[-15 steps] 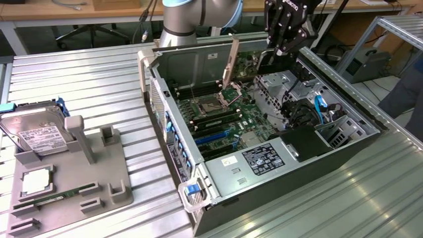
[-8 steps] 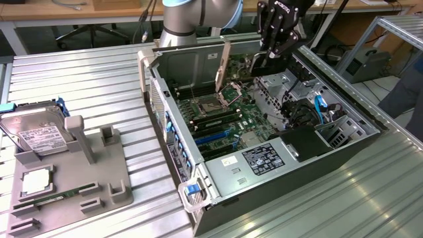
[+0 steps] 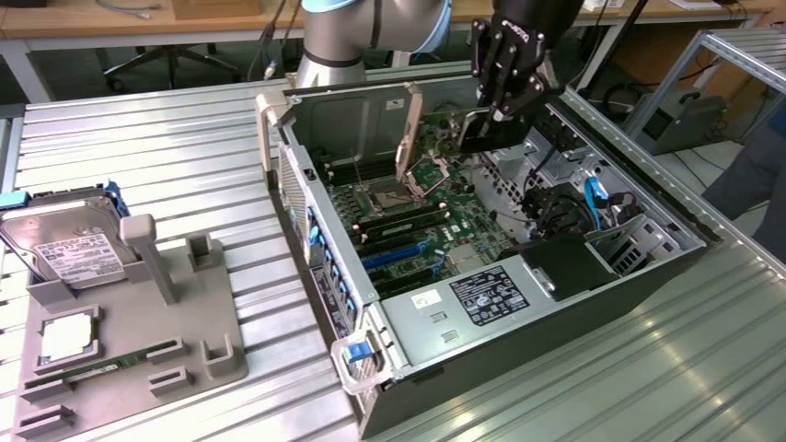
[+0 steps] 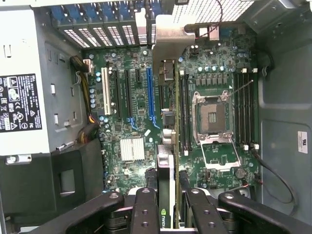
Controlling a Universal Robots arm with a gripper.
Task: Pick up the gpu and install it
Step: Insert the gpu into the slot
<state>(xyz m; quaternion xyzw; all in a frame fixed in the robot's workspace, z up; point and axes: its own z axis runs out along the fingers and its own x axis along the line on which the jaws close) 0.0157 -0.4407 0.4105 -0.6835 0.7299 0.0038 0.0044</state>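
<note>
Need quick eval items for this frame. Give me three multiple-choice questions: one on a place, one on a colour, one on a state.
1. Where is the gpu?
A) seated in a slot
B) in the claw, over the motherboard
C) lying on the floor

2. What colour is the parts fixture beside the computer case?
A) grey
B) red
C) yellow

3. How is the computer case?
A) closed
B) open, with its inside exposed
C) packed in a box

Answers:
1 B: the claw is shut on the gpu, which is held edge-on above the motherboard.
2 A: the parts fixture is plain grey in the exterior view.
3 B: the motherboard shows through the computer case's open side.
</note>
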